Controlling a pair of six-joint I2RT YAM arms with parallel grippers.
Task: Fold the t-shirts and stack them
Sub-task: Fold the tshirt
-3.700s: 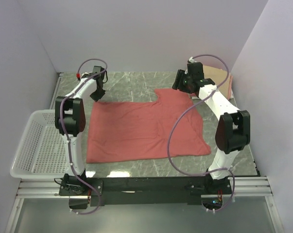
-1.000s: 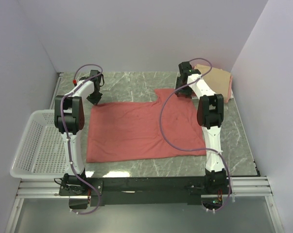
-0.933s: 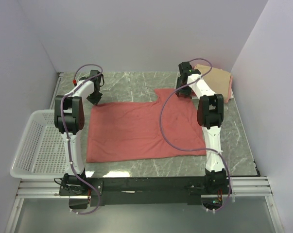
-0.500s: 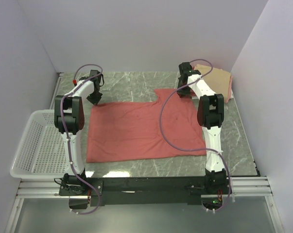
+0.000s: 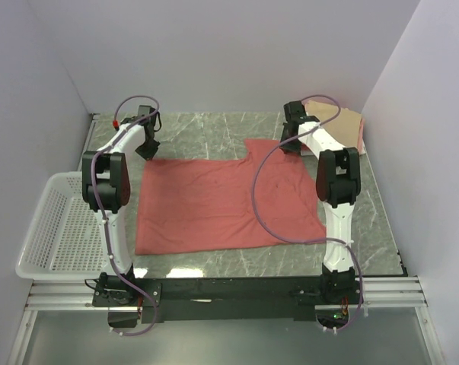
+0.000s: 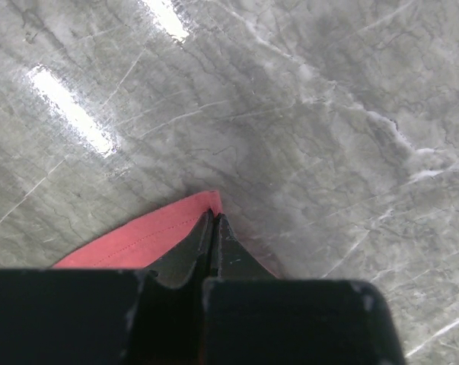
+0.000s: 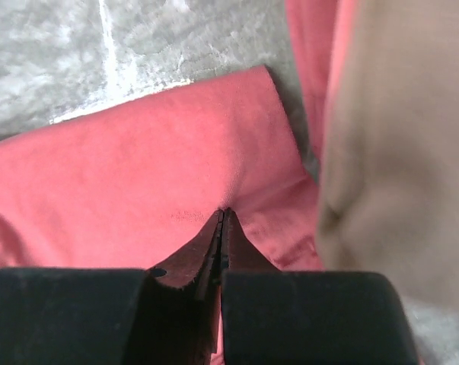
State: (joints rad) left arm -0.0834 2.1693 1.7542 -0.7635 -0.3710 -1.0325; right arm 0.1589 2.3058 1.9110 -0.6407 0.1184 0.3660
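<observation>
A large salmon-red t-shirt (image 5: 221,201) lies spread flat across the marble table. My left gripper (image 5: 147,152) is shut on its far left corner; in the left wrist view the closed tips (image 6: 214,217) pinch the hemmed red corner (image 6: 160,236). My right gripper (image 5: 290,144) is shut on the shirt's far right part, where the cloth (image 7: 138,167) puckers at the closed tips (image 7: 224,213). A folded tan t-shirt (image 5: 343,122) (image 7: 396,152) lies just to its right on a folded pink one (image 5: 360,141) (image 7: 313,46).
A white plastic mesh basket (image 5: 58,220) stands off the table's left edge. Grey walls close in the back and both sides. Bare marble (image 5: 214,129) shows behind the shirt between the two grippers, and a strip (image 5: 366,228) runs along the right.
My right gripper has come down and closed on the shirt's far right part. The left gripper closed on its corner and stayed at about the same height.
</observation>
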